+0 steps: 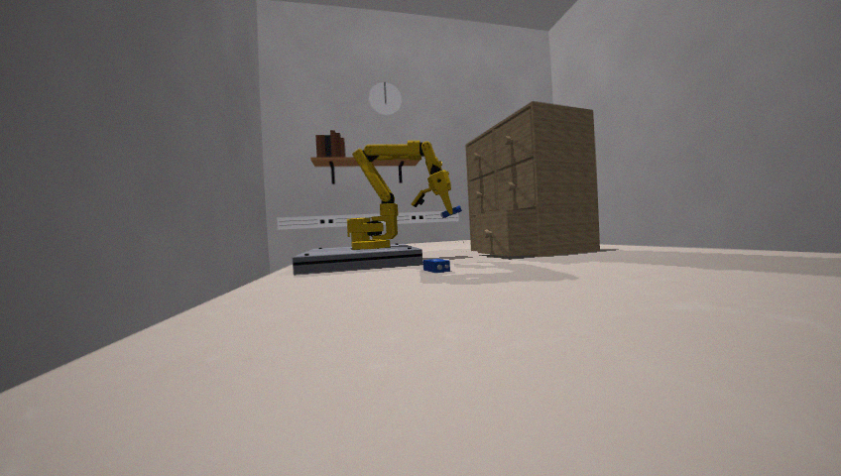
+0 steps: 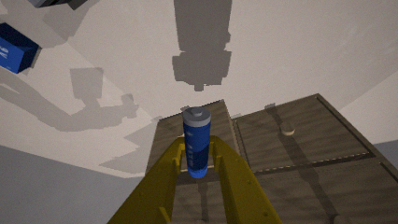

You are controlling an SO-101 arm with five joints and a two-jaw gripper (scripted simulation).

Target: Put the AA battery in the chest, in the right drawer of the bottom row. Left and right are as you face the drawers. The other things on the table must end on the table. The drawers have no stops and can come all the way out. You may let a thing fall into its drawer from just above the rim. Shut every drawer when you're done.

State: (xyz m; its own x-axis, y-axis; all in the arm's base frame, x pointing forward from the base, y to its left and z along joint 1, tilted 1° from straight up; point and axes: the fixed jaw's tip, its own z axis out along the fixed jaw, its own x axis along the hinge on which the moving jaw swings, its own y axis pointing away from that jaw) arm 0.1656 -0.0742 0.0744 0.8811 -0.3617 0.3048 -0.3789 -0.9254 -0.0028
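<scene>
My gripper (image 1: pixel 449 210) is shut on the blue AA battery (image 1: pixel 454 210) and holds it in the air just in front of the wooden chest (image 1: pixel 536 182), at about the height of the bottom of the middle row. In the wrist view the battery (image 2: pixel 196 141) stands upright between the yellow fingers, grey cap outward. Behind it are the chest's drawer fronts; one has a round knob (image 2: pixel 289 130). The drawer front right behind the battery (image 2: pixel 196 121) seems to stand out a little from the others. I cannot tell whether it is open.
A small blue box (image 1: pixel 436 265) lies on the table between the arm's grey base plate (image 1: pixel 357 258) and the chest; it also shows at the wrist view's upper left (image 2: pixel 14 49). A wall shelf with books (image 1: pixel 339 154) hangs behind the arm.
</scene>
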